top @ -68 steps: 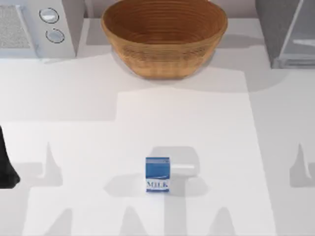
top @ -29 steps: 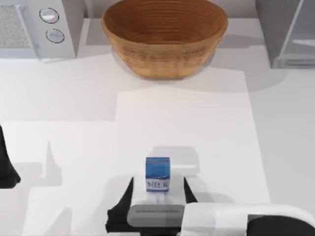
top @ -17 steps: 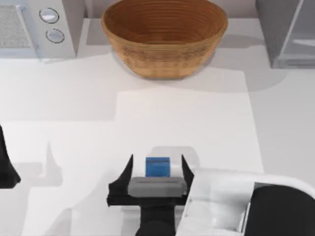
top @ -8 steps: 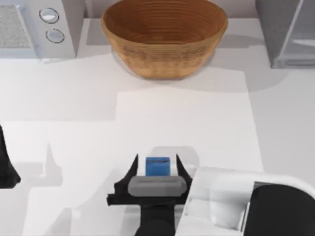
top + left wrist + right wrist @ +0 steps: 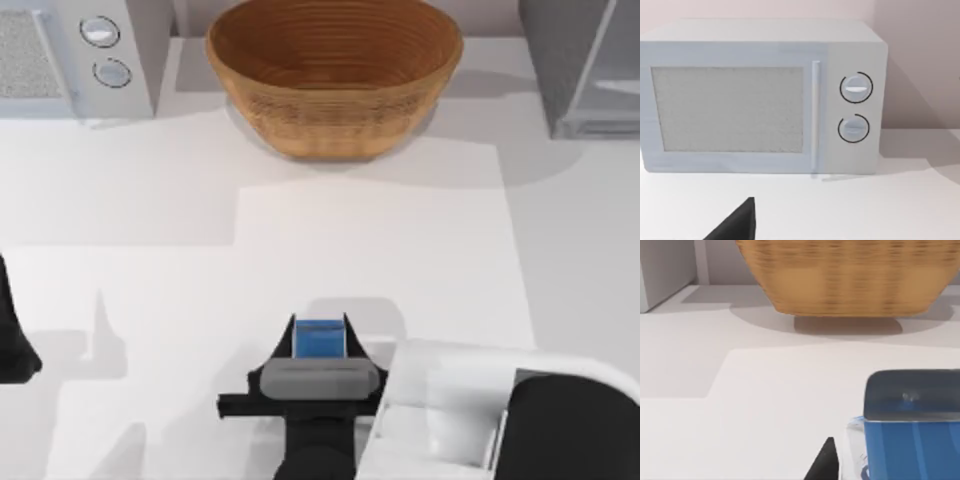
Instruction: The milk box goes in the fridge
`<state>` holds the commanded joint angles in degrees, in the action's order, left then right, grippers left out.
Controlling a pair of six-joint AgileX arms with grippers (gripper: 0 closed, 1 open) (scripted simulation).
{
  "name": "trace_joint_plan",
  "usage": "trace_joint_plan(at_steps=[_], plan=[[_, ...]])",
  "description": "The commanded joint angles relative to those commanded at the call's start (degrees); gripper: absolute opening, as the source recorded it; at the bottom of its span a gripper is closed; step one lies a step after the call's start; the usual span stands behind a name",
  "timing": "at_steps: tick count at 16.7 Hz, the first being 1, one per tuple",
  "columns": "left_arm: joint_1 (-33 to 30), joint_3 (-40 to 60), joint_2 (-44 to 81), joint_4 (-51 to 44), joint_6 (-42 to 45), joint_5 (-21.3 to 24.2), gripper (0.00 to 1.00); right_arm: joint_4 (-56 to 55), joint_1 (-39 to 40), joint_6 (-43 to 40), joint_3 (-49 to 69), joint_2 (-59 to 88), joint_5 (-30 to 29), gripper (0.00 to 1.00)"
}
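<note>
Scene is lit brightly and evenly; the white table (image 5: pixel 370 240) is nearly washed out. Soft grey shadows are cast in several directions, so more than one light overhead is suggested. A dark shadow is thrown under the woven bowl (image 5: pixel 334 75) and beside the milk box (image 5: pixel 320 338). No glare is seen. In the right wrist view the bowl (image 5: pixel 850 275) is blurred.

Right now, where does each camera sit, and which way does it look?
Top view: above the table, looking down; right gripper closed around the milk box, left arm at the left edge.
Left wrist view: faces the microwave.
Right wrist view: low, facing milk box and woven bowl.
Top and right wrist views share box and bowl.
</note>
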<state>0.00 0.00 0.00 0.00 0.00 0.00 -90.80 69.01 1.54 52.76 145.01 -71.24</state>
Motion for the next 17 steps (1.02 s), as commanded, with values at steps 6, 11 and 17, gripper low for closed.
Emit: trace_joint_plan(at_steps=[6,11,17], plan=[[0.0,0.0,0.0,0.0,0.0,0.0,1.0,0.0,0.0,0.0,0.0,0.0,0.0,0.0],[0.0,0.0,0.0,0.0,0.0,0.0,1.0,0.8,0.2,0.1,-0.1,-0.9,0.0,0.0],[0.0,0.0,0.0,0.0,0.0,0.0,1.0,13.0,0.1,0.7,-1.5,-13.9,0.3,0.0]])
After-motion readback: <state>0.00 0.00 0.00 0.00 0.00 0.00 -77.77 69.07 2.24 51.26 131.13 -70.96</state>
